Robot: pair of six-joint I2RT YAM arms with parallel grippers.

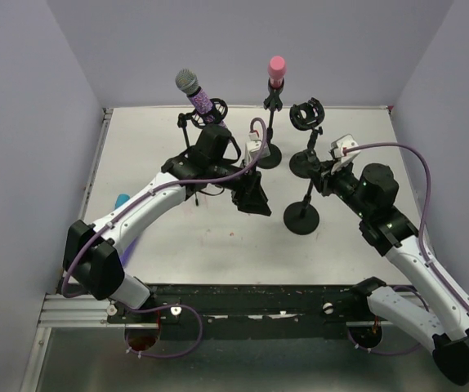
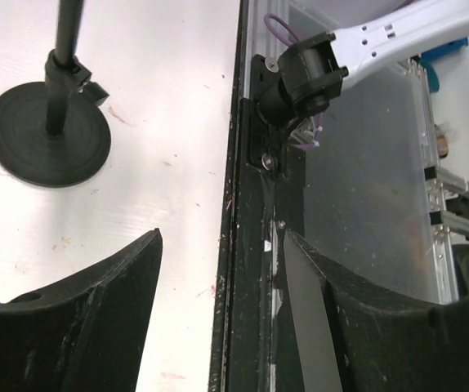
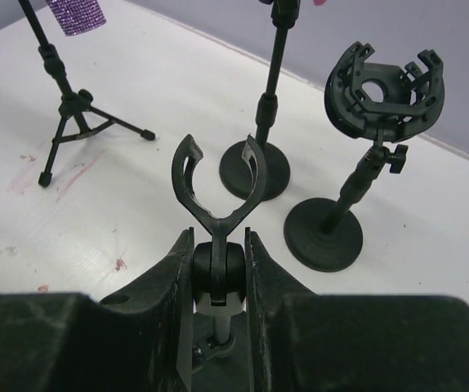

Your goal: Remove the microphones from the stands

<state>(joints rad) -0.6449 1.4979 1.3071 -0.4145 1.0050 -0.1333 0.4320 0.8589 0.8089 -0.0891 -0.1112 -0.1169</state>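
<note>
While open, left gripper [image 2: 222, 237] well apart from purple microphone [image 1: 195, 93]; right gripper [image 3: 218, 237] tight on clip stand [image 3: 216, 220]

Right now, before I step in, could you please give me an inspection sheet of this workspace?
Surface: white table with a few reddish smudges.
Job's things: purple microphone in the tripod stand; pink microphone in the middle stand; clip stand with its clip empty; shock mount stand empty.
Clutter: teal thing beside the left arm, too hidden to identify.
Grippers: left gripper open and empty; right gripper shut on the clip stand just below the clip.
Cables: purple cables run along both arms.
Surroundings: lavender walls on three sides.
</note>
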